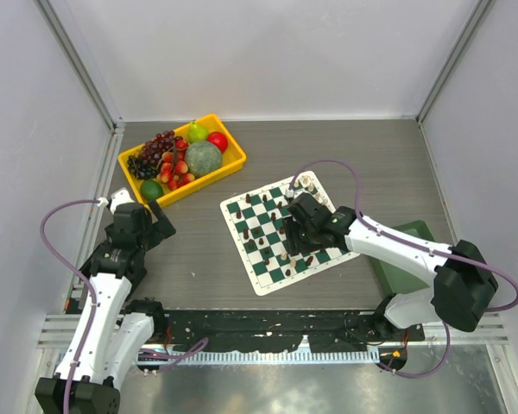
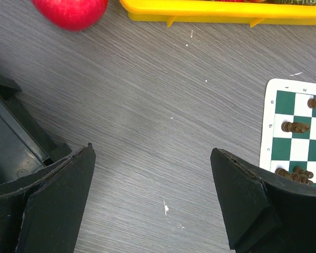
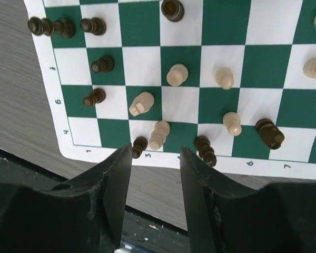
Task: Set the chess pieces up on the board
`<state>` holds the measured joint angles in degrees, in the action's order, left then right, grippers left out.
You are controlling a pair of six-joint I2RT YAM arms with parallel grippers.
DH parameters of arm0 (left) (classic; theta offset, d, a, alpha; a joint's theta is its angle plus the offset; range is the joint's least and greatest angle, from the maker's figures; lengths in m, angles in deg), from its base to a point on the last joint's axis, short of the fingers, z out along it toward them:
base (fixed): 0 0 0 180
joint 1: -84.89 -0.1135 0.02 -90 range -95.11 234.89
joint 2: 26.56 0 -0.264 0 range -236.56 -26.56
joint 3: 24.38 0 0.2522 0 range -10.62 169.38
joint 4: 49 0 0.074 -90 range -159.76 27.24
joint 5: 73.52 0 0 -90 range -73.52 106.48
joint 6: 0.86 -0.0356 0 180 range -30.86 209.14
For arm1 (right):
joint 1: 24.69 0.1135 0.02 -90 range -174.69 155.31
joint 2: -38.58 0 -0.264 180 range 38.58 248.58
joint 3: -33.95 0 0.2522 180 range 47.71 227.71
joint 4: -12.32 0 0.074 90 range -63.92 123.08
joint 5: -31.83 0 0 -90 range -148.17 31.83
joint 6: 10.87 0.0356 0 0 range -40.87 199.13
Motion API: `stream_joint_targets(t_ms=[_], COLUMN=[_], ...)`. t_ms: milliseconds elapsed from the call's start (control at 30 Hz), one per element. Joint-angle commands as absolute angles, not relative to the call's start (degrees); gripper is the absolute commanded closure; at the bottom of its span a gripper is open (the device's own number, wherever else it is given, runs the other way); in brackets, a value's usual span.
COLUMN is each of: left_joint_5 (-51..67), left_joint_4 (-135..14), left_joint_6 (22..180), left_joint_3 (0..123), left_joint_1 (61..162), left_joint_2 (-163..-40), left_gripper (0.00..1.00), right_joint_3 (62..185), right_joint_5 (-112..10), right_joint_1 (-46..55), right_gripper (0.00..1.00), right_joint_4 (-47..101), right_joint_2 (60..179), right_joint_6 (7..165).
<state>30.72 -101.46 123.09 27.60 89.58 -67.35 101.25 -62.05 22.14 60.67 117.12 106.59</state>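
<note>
Checkered green-and-white board (image 3: 266, 66), dark and cream chess pieces (image 3: 176, 75) scattered unevenly

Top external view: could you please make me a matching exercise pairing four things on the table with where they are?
Things:
1. yellow tray
2. chessboard
3. green tray
4. left pincer

Places:
A. under the right arm
B. far left, filled with fruit
C. open above bare table
D. near the middle of the table

Pairs: 1-B; 2-D; 3-A; 4-C
</note>
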Motion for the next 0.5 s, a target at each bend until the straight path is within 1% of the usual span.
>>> stream_joint_targets(t_ms=[0,200,467], left_joint_5=[29.4,29.31,29.75], left_joint_4=[-98.8,-98.45,-98.53], left_joint_6=[122.54,122.54,122.1], left_joint_3=[27.88,27.79,27.61], left_joint_1=[89.29,89.29,89.37], left_joint_2=[-67.52,-67.43,-67.51], left_gripper=[0.01,0.01,0.01], right_joint_3=[100.62,100.18,101.5], right_joint_5=[-61.6,-61.34,-60.2], right_joint_1=[23.56,24.09,24.44], right_gripper=[0.52,0.53,0.56], right_joint_4=[62.29,61.94,60.36], right_joint_2=[115.04,116.89,120.4], right_joint_6=[107.34,107.17,106.47])
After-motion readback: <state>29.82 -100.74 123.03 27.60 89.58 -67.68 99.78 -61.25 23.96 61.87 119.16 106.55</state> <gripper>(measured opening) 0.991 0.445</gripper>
